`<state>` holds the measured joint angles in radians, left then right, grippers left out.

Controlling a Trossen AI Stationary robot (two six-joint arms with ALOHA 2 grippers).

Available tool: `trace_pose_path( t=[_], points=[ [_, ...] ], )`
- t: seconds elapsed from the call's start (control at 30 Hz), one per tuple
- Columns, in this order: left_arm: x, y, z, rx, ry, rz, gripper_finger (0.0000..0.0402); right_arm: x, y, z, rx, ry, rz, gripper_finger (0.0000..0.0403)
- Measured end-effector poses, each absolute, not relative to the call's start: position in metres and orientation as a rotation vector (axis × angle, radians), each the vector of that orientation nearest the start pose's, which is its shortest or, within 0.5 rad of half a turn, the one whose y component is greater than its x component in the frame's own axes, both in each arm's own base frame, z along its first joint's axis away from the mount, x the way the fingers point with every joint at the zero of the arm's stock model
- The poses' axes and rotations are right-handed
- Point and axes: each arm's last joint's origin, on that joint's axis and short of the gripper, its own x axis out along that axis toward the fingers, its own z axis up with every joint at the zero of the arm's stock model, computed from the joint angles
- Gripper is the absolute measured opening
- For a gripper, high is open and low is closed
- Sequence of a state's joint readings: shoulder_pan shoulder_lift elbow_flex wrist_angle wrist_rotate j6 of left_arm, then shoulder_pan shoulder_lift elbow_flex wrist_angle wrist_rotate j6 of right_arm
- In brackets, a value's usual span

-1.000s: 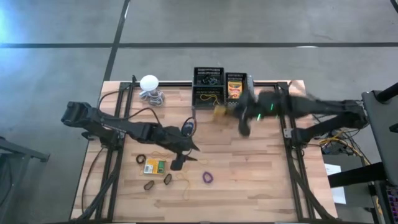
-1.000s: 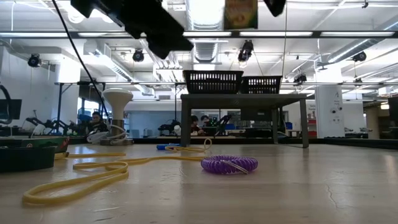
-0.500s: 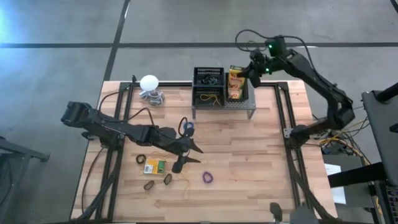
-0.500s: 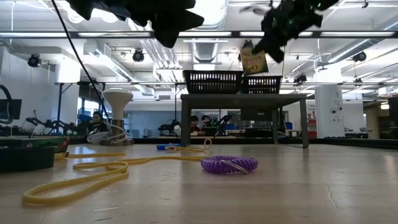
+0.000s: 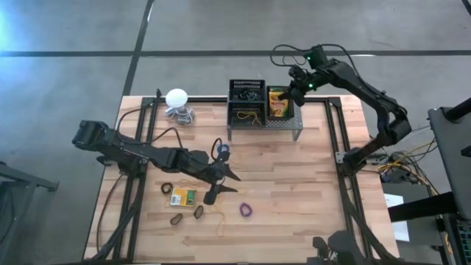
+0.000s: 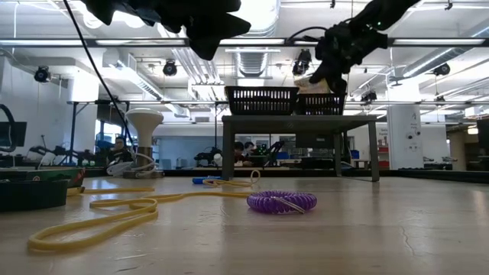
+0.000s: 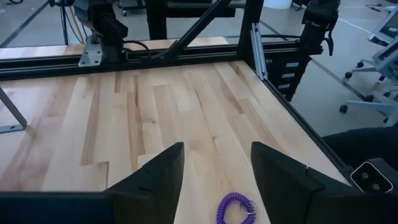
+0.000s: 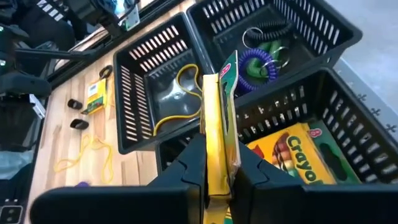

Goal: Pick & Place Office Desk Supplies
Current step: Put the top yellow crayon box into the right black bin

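Observation:
My right gripper (image 5: 293, 93) is shut on a yellow-and-green crayon box (image 8: 217, 118) above the right-hand black mesh bin (image 5: 280, 104) on the grey stand (image 6: 299, 121). That bin holds another crayon box (image 8: 297, 151). The neighbouring bins hold a yellow rubber band (image 8: 177, 93) and purple and green coils (image 8: 258, 57). My left gripper (image 5: 220, 185) hangs open over the middle of the table, with a purple coil loop (image 7: 236, 208) on the wood below it. A further crayon box (image 5: 182, 196) lies flat on the table. My right gripper pinches the crayon box between its two fingers (image 8: 189, 165) at the box's lower part (image 8: 216, 163), on its broad faces, so that I see it edge-on. The fingers point slanting down toward the bin. The box is lifted clear, above the bin's open top.
A white ball with a coiled cord (image 5: 177, 99) sits at the far left. Small dark loops (image 5: 176, 218) and a yellow band (image 6: 114, 210) lie on the near half of the table, and a blue item on the far half. Bare wood lies on the right (image 5: 302, 184).
My right gripper has carried the crayon box from in front of the stand toward the table's far edge, over the right-hand bin, then lowered it a little toward that bin. It has stayed shut on the box.

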<state>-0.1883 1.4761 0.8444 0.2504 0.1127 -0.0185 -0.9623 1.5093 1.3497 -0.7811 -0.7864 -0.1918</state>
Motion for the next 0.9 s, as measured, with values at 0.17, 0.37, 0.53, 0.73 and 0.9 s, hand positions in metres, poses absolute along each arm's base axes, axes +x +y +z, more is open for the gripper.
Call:
trace_pose_path(
  t=[0.17, 0.37, 0.53, 0.73, 0.9],
  points=[
    [0.312, -0.063, 0.234, -0.004, 0.385, -0.294, 0.0188, 0.195, -0.244, 0.307, 0.569, 0.631, -0.102, 0.0039],
    [0.312, -0.063, 0.234, -0.004, 0.386, -0.294, 0.0188, 0.195, -0.244, 0.302, 0.578, 0.644, -0.097, 0.0041],
    [0.312, -0.063, 0.234, -0.004, 0.386, -0.294, 0.0188, 0.193, -0.242, 0.305, 0.555, 0.640, -0.098, 0.0055],
    [0.312, -0.063, 0.234, -0.005, 0.386, -0.294, 0.0188, 0.192, -0.244, 0.304, 0.509, 0.694, -0.194, 0.0109],
    [0.312, -0.063, 0.234, -0.007, 0.386, -0.293, 0.0188, 0.191, -0.246, 0.303, 0.461, 0.729, -0.243, 0.0156]
  ],
)
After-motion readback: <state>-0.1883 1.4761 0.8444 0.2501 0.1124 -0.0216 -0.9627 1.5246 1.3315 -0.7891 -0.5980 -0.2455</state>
